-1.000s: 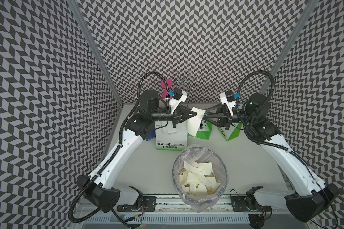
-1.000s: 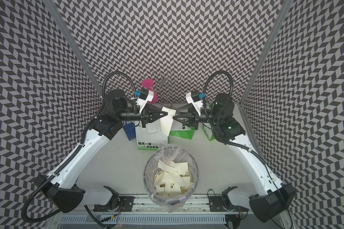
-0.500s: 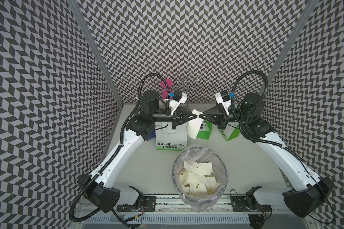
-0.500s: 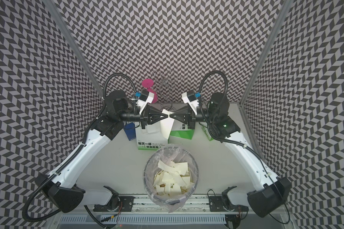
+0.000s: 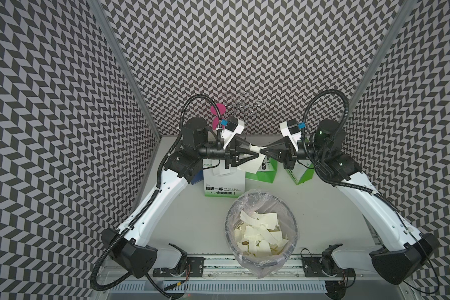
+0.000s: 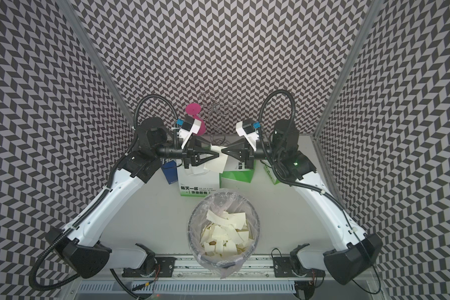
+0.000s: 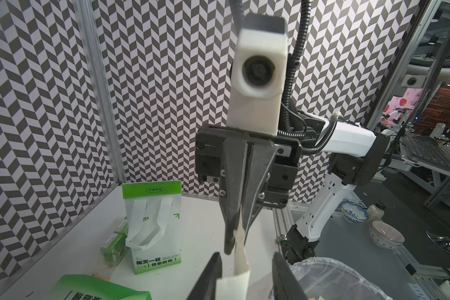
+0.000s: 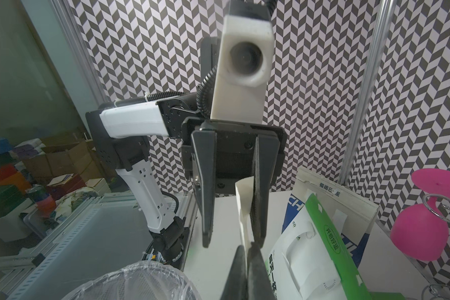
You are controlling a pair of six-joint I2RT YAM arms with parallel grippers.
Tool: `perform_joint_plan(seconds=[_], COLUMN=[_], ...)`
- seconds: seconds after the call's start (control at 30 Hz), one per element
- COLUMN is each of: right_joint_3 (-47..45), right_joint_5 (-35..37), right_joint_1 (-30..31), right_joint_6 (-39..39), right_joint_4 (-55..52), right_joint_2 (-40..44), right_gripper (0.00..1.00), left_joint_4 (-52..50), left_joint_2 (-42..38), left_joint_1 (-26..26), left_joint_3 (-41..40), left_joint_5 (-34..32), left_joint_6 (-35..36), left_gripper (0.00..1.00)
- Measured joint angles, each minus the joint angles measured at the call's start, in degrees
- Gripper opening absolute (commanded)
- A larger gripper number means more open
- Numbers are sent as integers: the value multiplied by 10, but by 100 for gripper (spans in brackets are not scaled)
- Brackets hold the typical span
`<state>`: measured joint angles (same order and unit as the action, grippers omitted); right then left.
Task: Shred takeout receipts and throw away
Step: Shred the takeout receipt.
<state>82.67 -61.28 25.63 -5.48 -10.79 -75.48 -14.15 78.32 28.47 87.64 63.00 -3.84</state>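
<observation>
Above the green-and-white paper bags (image 5: 224, 181), a thin cream paper receipt slip (image 5: 256, 164) is pinched at its upper edge by the closed right gripper (image 5: 262, 150). It is flanked by the parted jaws of the left gripper (image 5: 255, 150), touching one finger. In front of the grippers' meeting point, nearer the rail, ragged cream scraps (image 5: 257, 233) are piled in the plastic-lined round bin (image 5: 227, 228).

**Both top views:** stereo pair, mounted high at front, tilted down twd rear wall (image 5: 244, 65). Far enough to frame both arms, table (image 5: 200, 233) & bin (image 5: 294, 233). Fields nearly identical, w/ slight sideways offset.

**Left wrist cam:** close behind left gripper (image 7: 246, 279), facing right gripper (image 7: 235, 244) head-on.

**Right wrist cam:** mirrored, close behind right gripper (image 8: 243, 275), facing left gripper (image 8: 233, 241).

All four views share bin & bags (image 5: 224, 181).
</observation>
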Motion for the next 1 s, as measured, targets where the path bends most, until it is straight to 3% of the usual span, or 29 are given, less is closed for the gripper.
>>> perform_joint_plan(seconds=[0.3, 0.47, 0.63, 0.83, 1.0], right_joint_3=[0, 2, 4, -37, -108], right_joint_5=[13, 19, 57, 217, 380], right_joint_1=[8, 8, 19, 80, 178], right_joint_6=[-20, -24, -51, -118, -199], right_joint_4=[-16, -21, -43, -41, -7], right_joint_2=[0, 2, 10, 70, 139], right_gripper=[0, 0, 0, 0, 0], left_joint_4=[-19, -53, -66, -85, -95], left_joint_2=[12, 27, 28, 26, 12], left_joint_1=[0, -1, -1, -2, 4], left_joint_3=[18, 41, 47, 53, 39], left_joint_5=[2, -8, -19, -26, -34], left_joint_6=[-10, 1, -4, -39, -78], left_gripper=[20, 0, 0, 0, 0])
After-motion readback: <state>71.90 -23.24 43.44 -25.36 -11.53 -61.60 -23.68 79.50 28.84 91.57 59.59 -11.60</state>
